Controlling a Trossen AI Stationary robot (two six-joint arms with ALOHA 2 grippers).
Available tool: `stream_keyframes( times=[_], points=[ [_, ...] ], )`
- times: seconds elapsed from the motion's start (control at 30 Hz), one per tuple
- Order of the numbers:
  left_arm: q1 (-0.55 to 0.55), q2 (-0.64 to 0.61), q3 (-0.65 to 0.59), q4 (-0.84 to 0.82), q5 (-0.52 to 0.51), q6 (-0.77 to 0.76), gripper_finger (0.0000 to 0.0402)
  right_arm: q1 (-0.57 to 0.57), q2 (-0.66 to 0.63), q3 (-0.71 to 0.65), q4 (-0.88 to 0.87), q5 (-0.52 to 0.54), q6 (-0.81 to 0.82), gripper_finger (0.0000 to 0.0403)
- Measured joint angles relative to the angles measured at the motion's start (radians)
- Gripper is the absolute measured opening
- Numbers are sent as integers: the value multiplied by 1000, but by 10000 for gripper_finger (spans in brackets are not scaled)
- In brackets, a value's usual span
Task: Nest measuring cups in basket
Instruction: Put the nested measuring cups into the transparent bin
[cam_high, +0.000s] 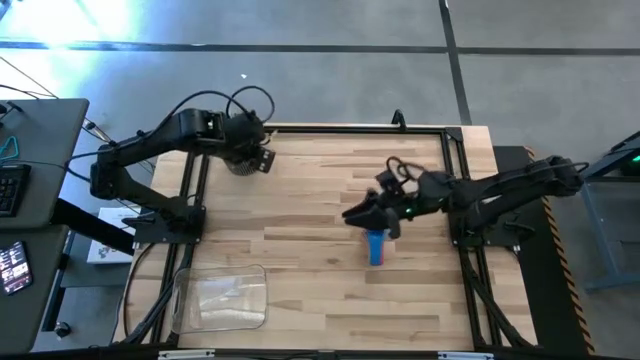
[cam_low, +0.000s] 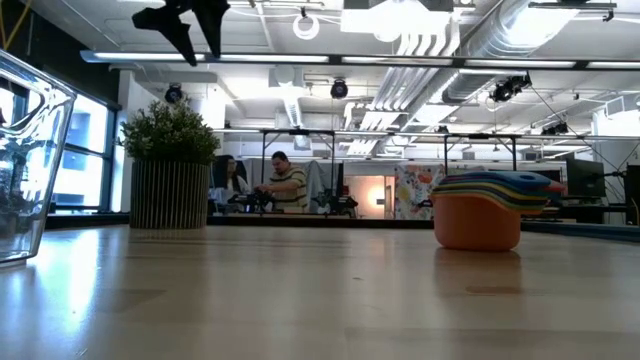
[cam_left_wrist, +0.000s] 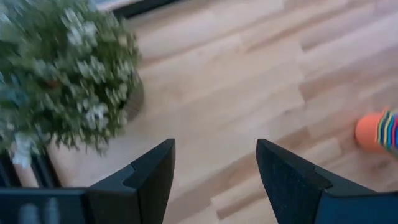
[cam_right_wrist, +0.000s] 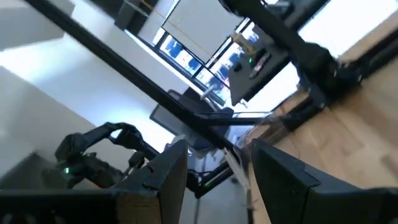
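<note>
The measuring cups (cam_low: 480, 212) stand nested in one stack on the table, the orange cup at the bottom, the coloured rims above it. In the high view the measuring cups (cam_high: 376, 246) show a blue handle right of the table's middle, and in the left wrist view the measuring cups (cam_left_wrist: 378, 130) show far off. The clear basket (cam_high: 220, 298) rests on its bottom at the near left corner. My right gripper (cam_high: 352, 214) hangs open in the air just beyond the stack, pointing level; its fingers (cam_right_wrist: 217, 149) have nothing between them. My left gripper (cam_left_wrist: 214, 149) is open above the far left, beside the plant (cam_high: 240, 160).
A potted green plant (cam_low: 170, 170) stands at the table's far left, right under my left gripper (cam_low: 190, 20). A dark frame (cam_high: 430, 128) runs along the table's far and side edges. Bare wood lies between the stack and the basket (cam_low: 25, 165). People sit in the room behind.
</note>
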Motion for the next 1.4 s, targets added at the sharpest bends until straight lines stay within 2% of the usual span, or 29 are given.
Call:
stream_keyframes(
  times=[0.13, 0.23, 0.3, 0.47, 0.6, 0.97, 1.4],
  points=[
    [33, 0, 0, 48, -50, 1, 216, -27, -54, 99, -203, -11, -94, 170],
    [59, 0, 0, 55, -69, 2, 216, -35, -58, 236, -495, 9, -157, 170],
    [72, 0, 0, 55, -71, 2, 216, -34, -43, 342, -708, 61, -162, 170],
    [76, 0, 0, 54, -72, 2, 216, -21, 32, 550, -1164, 215, -33, 170],
    [74, 0, 0, 54, -69, 2, 216, 0, 102, 622, -1362, 253, 113, 170],
    [74, 0, 0, 54, -48, 1, 216, 69, 282, 628, -1488, 238, 468, 170],
    [74, 0, 0, 54, -47, 0, 216, 126, 439, 628, -1524, 232, 740, 170]
  ],
)
